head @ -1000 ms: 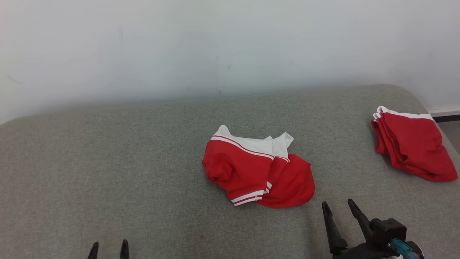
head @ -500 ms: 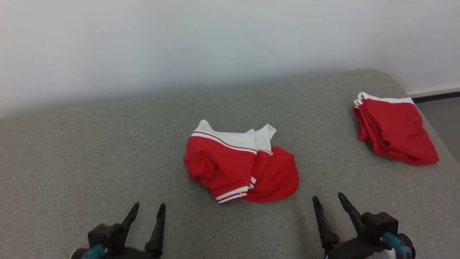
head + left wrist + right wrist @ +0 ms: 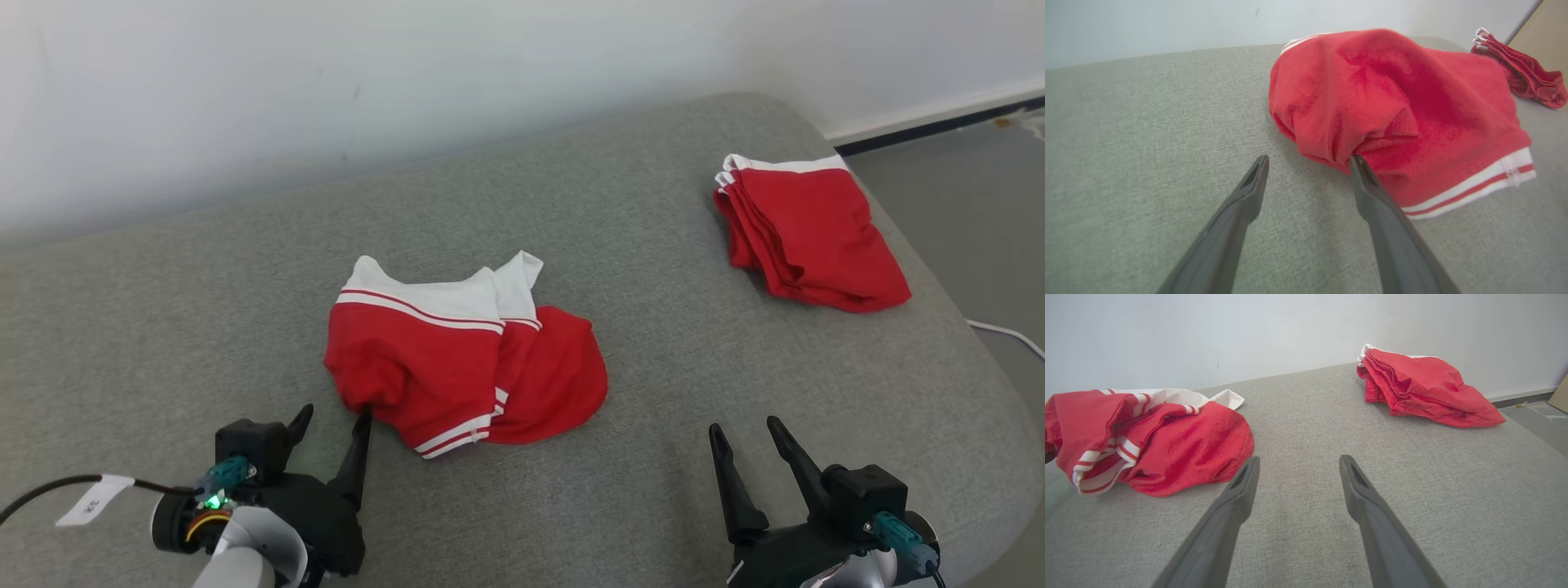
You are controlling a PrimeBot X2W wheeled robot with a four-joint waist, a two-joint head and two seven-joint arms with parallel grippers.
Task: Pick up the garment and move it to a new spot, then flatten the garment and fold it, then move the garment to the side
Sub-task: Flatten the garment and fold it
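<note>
Nearest the robot, the left gripper [image 3: 336, 412] is hovering low over the grey cushion [image 3: 163, 310] with its two dark fingers standing wide apart and holding nothing. In the left wrist view the left gripper [image 3: 1309, 159] is showing one fingertip resting right at the rumpled near edge of the garment [image 3: 1392, 102] while the other is pointing at bare fabric beside it; whether that tip is pressing into the cloth cannot be told. A black cable with a white tag [image 3: 90, 498] is trailing from this arm's wrist. On the other side, the right gripper [image 3: 743, 426] is also sitting low with its fingers spread and empty, well apart from the cloth. Just beyond the left fingers, the garment [image 3: 441, 367], red with white bands and thin red stripes, is lying crumpled near the middle of the cushion. From the right wrist, the right gripper [image 3: 1299, 458] is pointing at bare cushion, with the garment [image 3: 1167, 445] lying off to one side. Farther back, near the cushion's far right corner, a folded red pile [image 3: 816, 233] with white edging is lying flat. Behind everything, a pale wall [image 3: 408, 65] is running across, and grey floor [image 3: 963, 188] with a thin white cord [image 3: 1008, 333] is showing past the cushion's right edge.
</note>
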